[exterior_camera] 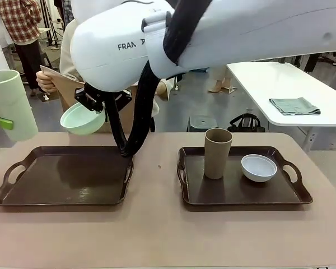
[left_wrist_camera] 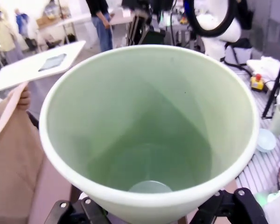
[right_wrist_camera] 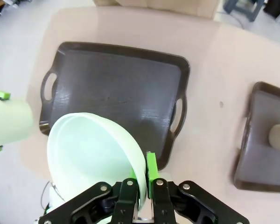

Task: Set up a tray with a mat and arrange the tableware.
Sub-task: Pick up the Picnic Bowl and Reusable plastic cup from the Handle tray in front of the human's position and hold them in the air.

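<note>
Left claw (left_wrist_camera: 151,207) grips the mint green tumbler (exterior_camera: 8,103) aloft at the left edge; right claw (right_wrist_camera: 144,179), reaching across, pinches the mint green bowl (exterior_camera: 81,119) by its rim above the left tray (exterior_camera: 61,176). On the right tray (exterior_camera: 241,199), the tan tumbler (exterior_camera: 217,152) stands left of the white bowl (exterior_camera: 259,167).

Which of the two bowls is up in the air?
The mint green bowl, pinched at its rim by the right gripper; the white bowl sits on the right tray.

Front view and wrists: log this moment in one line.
left tool: holding mint green tumbler | right tool: pinching mint green bowl aloft by left tray | right tray: tan tumbler, white bowl
</note>
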### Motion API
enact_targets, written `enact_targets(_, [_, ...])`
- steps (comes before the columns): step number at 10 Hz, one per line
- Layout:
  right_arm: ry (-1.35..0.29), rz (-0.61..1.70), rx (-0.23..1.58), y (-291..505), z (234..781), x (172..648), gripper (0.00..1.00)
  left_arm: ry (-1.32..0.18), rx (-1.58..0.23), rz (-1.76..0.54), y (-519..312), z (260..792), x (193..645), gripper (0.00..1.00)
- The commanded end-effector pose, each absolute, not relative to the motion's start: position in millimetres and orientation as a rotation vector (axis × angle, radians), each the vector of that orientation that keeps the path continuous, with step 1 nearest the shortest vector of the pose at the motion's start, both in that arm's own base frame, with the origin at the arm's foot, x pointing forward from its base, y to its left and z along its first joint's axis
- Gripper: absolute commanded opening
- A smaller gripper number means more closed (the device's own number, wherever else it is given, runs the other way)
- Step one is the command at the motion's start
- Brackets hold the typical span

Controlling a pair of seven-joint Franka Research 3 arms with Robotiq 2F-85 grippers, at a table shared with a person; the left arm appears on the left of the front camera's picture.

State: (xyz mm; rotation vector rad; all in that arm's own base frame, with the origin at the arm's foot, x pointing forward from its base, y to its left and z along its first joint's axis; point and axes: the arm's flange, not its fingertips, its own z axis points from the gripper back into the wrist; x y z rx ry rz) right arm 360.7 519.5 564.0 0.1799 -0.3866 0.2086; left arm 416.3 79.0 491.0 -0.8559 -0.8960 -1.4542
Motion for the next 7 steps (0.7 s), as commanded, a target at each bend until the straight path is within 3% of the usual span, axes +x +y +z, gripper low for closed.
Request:
enact_targets(1, [-0.427, 0.177, 0.186, 513, 559, 350, 0.0, -0.928, -0.851, -1.422, 83, 507, 401, 0.0])
enact_targets(7, [-0.395, 0.208, 0.185, 520, 568, 354, 0.0, -0.912, -0.843, -1.454, 82, 503, 409, 0.0])
